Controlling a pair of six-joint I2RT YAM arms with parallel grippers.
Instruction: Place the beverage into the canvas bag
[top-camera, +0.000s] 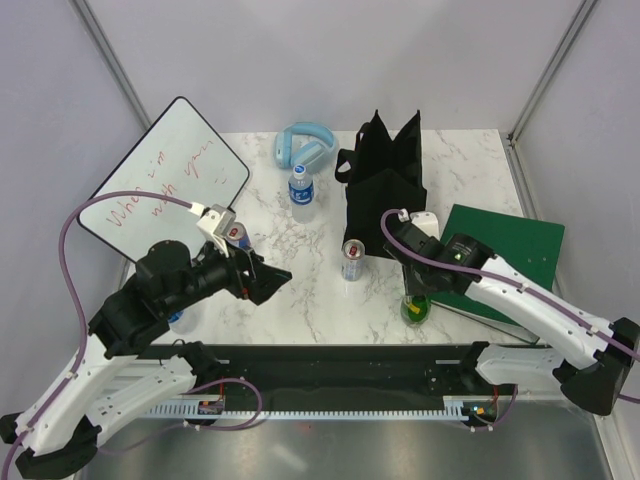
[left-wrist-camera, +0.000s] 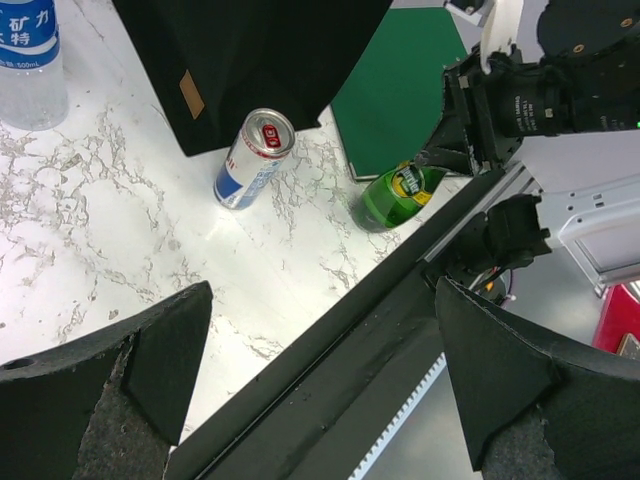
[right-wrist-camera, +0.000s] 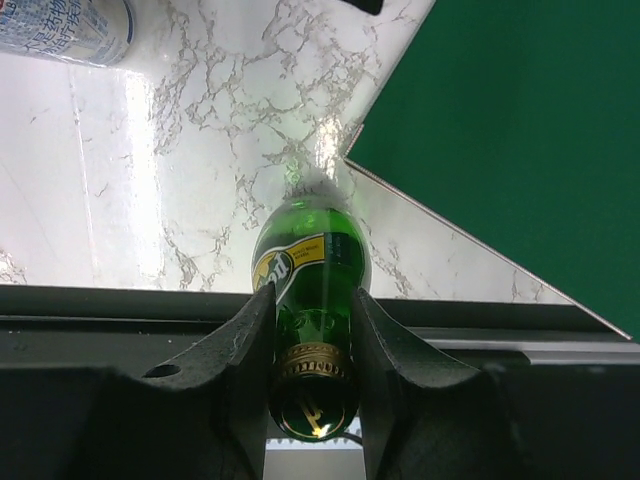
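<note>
Green bottle (right-wrist-camera: 310, 255) at near edge of counter (top-camera: 300, 300), neck clamped by right gripper (right-wrist-camera: 312, 300) for lifting into canvas bag (top-camera: 383, 180); left gripper (left-wrist-camera: 320, 330) splayed, empty.

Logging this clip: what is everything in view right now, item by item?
canvas bag: one, black, standing at the back centre-right of the table
green bottle: one, green with a yellow label, near front edge by the book's corner
centre can: one, silver and blue, in front of the bag
left can: one, blue and red, beside the left arm's wrist
water bottles: two, one clear with a blue label, back centre, one front left, partly hidden under the left arm
headphones: one pair, light blue, behind the back water bottle
whiteboard: one, white with red writing, back left
book: one, green, flat at right
table: one, white marble
left gripper: jaws open, empty
right gripper: jaws around the green bottle's neck
</note>
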